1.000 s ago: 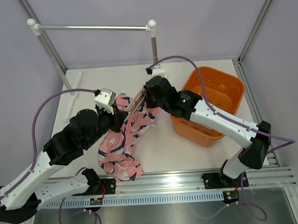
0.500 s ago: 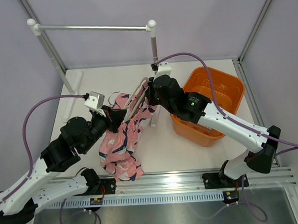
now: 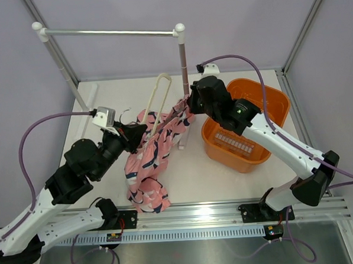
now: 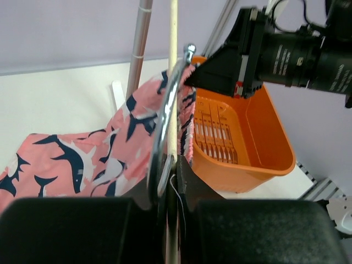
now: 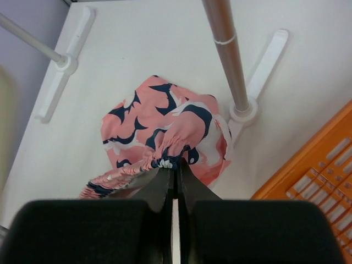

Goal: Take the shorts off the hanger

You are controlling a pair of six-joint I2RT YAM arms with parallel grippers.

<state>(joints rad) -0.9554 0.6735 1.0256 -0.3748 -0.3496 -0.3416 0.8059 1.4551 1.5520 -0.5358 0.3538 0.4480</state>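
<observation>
Shorts [image 3: 145,163] pinched at waistband by right gripper [image 5: 175,180], per right wrist view; left wrist view shows left gripper [image 4: 171,179] clamping hanger [image 4: 173,55].

Pink navy-print shorts [image 3: 151,154] draped below tilted cream hanger [image 3: 158,103].

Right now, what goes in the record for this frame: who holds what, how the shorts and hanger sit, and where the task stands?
left fingers: shut on the hanger
right fingers: shut on the waistband of the shorts
shorts: stretched between the two grips, lower part on the table
hanger: far end bare, near end in the cloth
basket: orange, right of the shorts in the top view
status: shorts not yet fully off
</observation>
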